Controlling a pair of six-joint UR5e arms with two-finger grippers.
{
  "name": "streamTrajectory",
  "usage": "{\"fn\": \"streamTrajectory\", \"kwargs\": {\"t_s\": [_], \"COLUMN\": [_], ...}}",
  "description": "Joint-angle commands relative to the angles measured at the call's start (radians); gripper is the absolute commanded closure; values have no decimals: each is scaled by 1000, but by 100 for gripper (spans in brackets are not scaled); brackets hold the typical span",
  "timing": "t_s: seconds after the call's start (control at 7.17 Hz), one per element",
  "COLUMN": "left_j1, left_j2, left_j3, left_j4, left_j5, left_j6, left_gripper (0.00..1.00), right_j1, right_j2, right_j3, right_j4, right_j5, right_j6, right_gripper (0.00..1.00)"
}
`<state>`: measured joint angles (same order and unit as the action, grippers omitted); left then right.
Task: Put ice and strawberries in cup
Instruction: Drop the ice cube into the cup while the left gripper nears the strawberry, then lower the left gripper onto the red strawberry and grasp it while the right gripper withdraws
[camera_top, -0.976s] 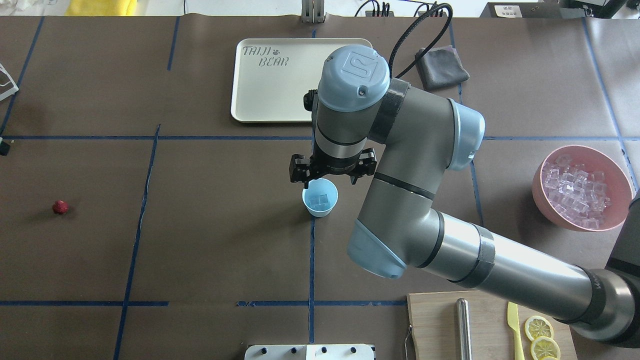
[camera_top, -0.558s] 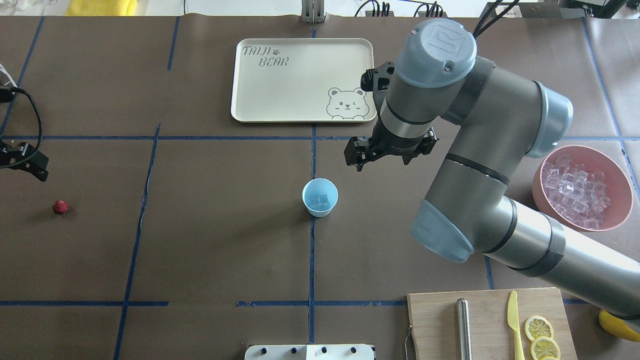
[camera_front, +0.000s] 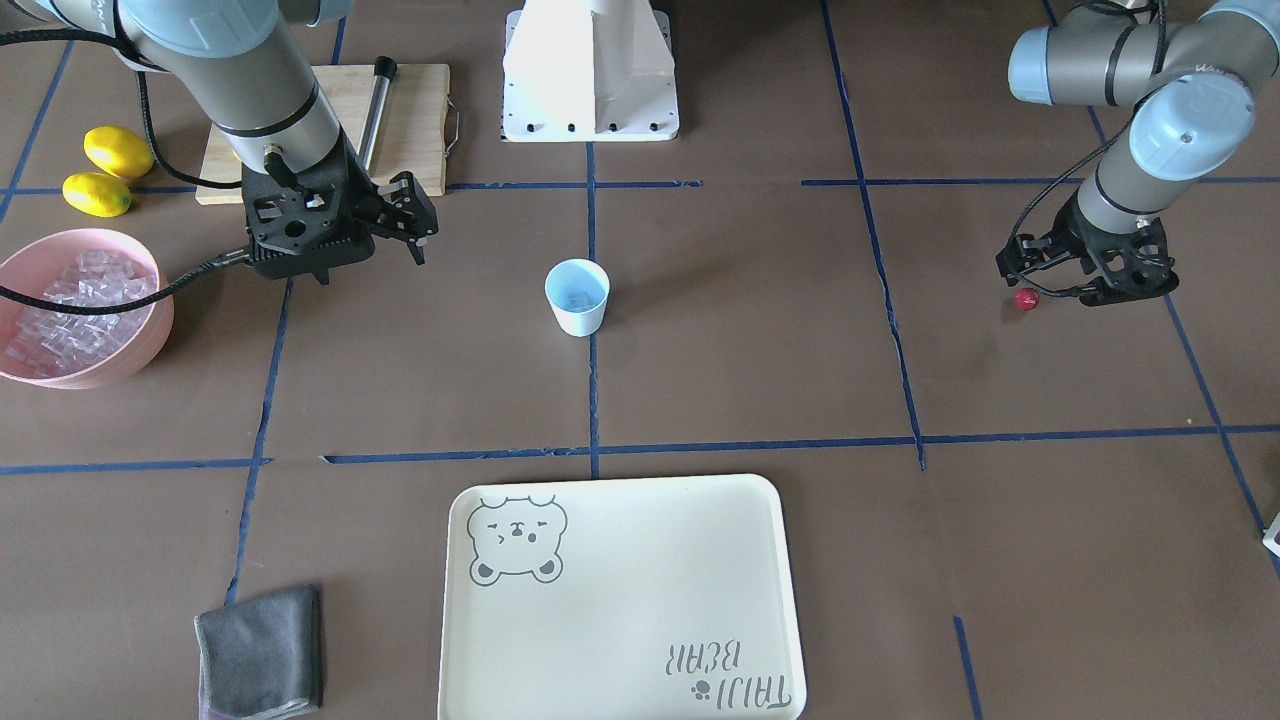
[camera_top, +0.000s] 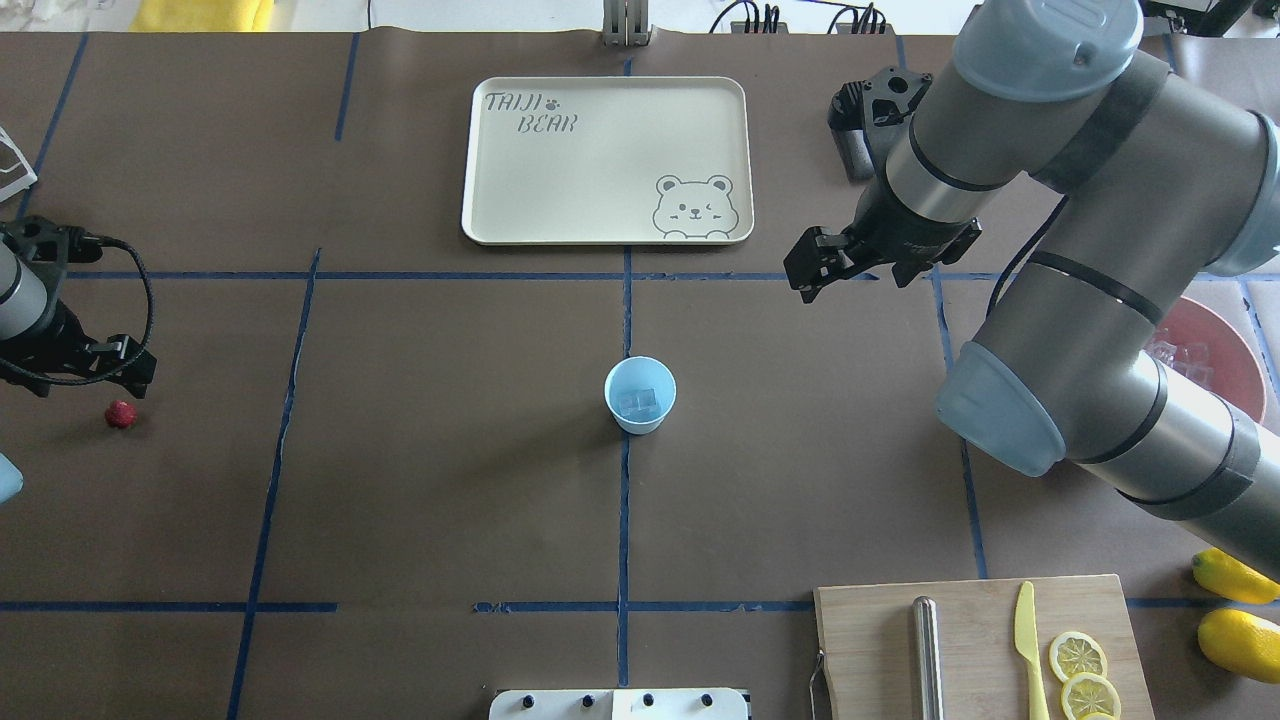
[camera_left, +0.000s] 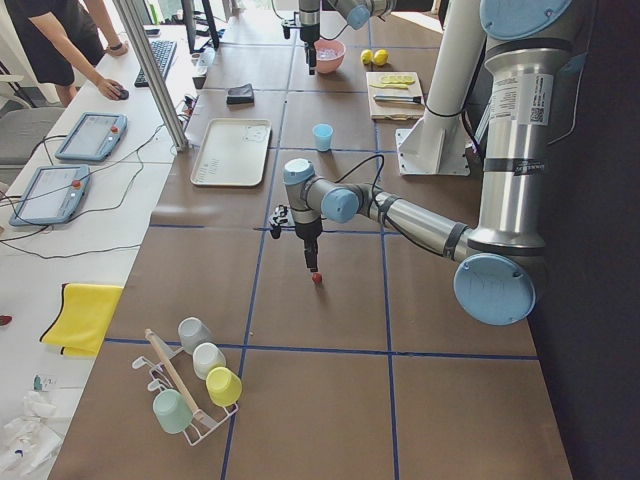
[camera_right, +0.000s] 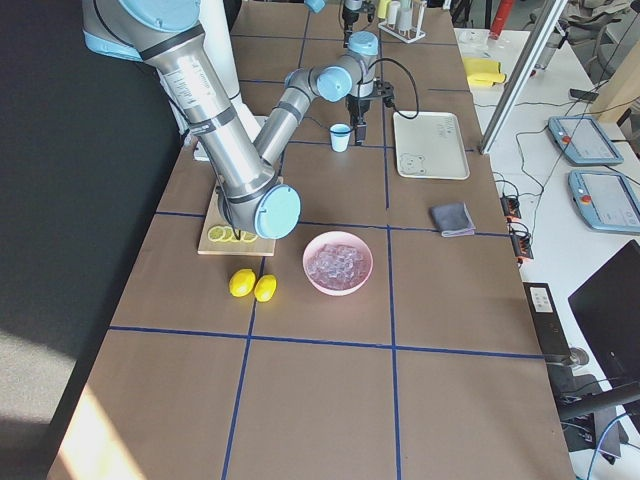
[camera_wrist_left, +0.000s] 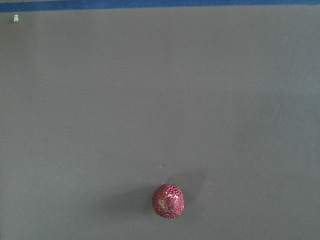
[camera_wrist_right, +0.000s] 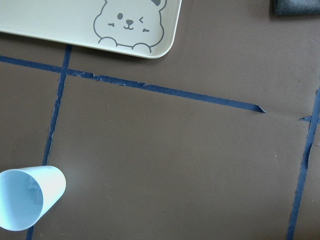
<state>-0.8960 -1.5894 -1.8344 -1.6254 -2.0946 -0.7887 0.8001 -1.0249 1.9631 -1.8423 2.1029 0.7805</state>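
The light-blue cup (camera_top: 640, 395) stands upright at the table's middle, with ice cubes (camera_top: 638, 402) inside; it also shows in the front view (camera_front: 577, 297) and the right wrist view (camera_wrist_right: 27, 197). More ice (camera_front: 70, 310) fills the pink bowl (camera_front: 150, 330). The strawberry (camera_top: 120, 414) lies on the table at the far left, also in the left wrist view (camera_wrist_left: 168, 201). My left gripper (camera_front: 1075, 280) is open and empty, just above and beside the berry. My right gripper (camera_top: 850, 275) is open and empty, up and to the right of the cup.
A cream bear tray (camera_top: 600, 160) lies beyond the cup. A grey cloth (camera_front: 258, 650) lies near it. A cutting board (camera_top: 960, 650) holds a rod, a yellow knife and lemon slices. Two lemons (camera_top: 1235, 610) lie at the right edge.
My right arm has swung away from above the cup toward the right. My left gripper has come in from the left edge to the strawberry. The cup and berry have not moved.
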Motion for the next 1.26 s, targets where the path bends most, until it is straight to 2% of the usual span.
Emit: {"fn": "streamTrajectory", "kwargs": {"t_s": [0.0, 0.56, 1.12], "left_j1": [20, 20, 23], "left_j2": [17, 92, 91], "left_j3": [69, 101, 115], "left_j4": [-127, -327, -347], "left_j5": [7, 1, 1], "left_j6": [-35, -70, -92], "left_gripper": [1, 1, 4], "right_j1": [4, 4, 5], "right_j2": [-4, -4, -17], "right_j3": [5, 8, 27], "right_j4": [0, 0, -2], "right_j5": [2, 2, 2], "right_j6": [-4, -4, -4], "right_gripper": [1, 1, 1]}}
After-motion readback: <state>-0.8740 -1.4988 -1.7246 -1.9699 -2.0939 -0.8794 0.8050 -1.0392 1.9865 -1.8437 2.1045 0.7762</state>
